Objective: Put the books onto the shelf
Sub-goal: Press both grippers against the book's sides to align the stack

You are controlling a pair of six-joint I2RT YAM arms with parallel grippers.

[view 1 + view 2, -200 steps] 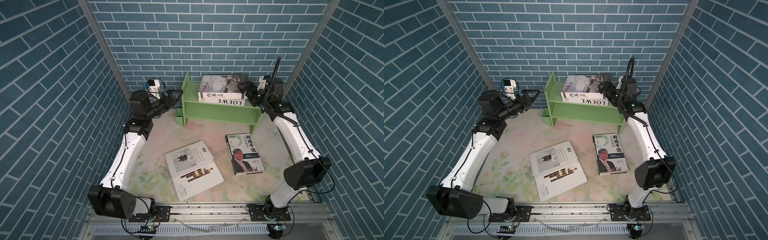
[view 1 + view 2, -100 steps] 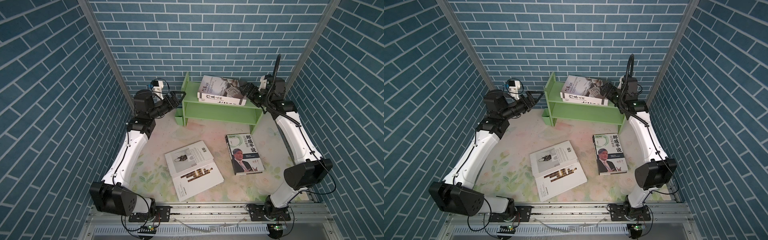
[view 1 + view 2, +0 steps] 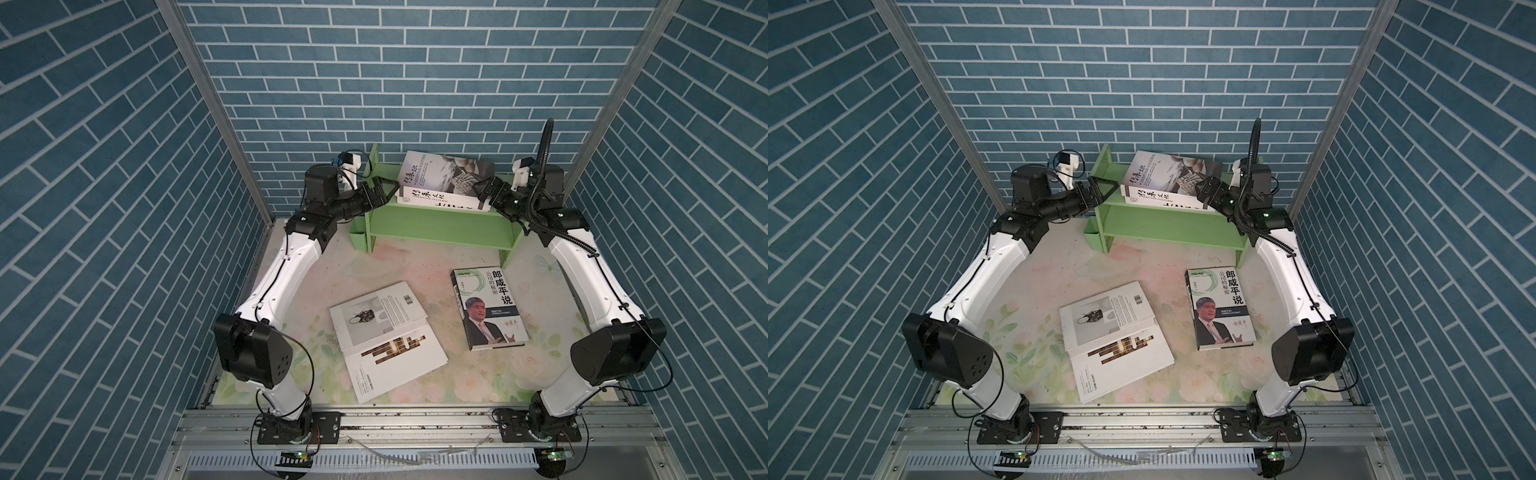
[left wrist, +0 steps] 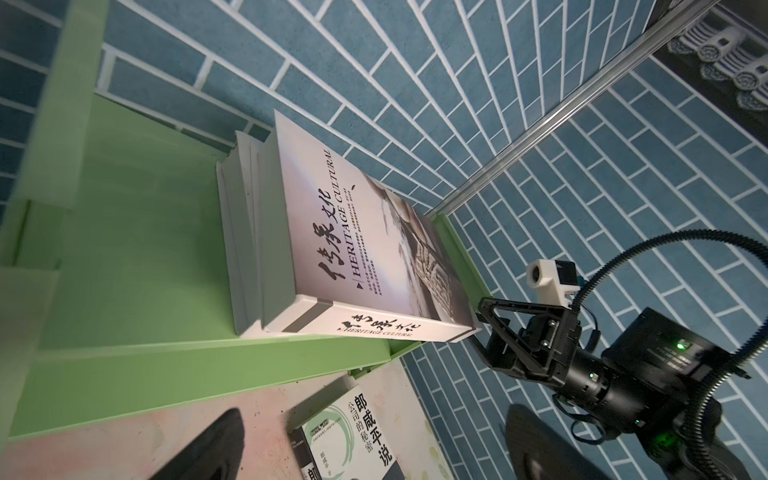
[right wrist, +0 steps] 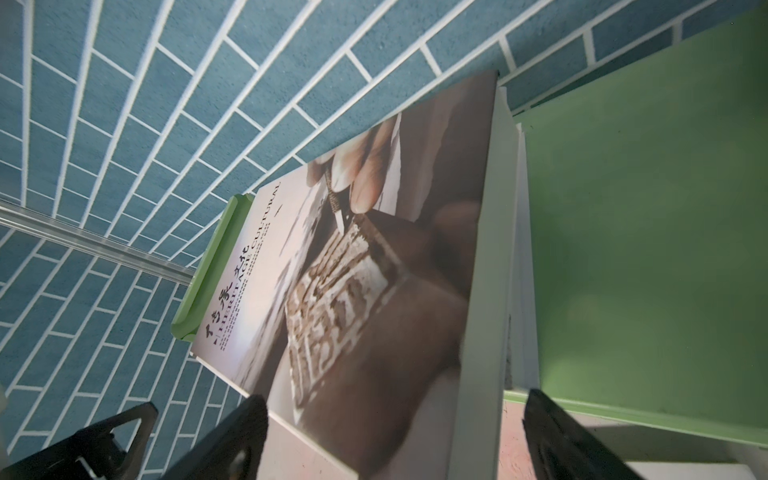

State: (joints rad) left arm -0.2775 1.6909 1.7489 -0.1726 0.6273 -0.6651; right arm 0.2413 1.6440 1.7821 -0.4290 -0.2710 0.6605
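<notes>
Small green cup [image 3: 358, 240] on floral mat [image 3: 415, 266]; blue brick walls [image 3: 395, 83].

Both top views are evenly lit and sharp, just soft shadows under the shelf [image 3: 436, 226]. Wrist views run dimmer, the brick walls [image 4: 415, 83] curve toward the edges, and the book [image 5: 374, 311] cover looks smeary up close.

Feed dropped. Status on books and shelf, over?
Left gripper, right gripper open, at ends of white book stack on light green wooden shelf. Portrait-cover book, two overlapping white books on floral table. Nothing blocking.
</notes>
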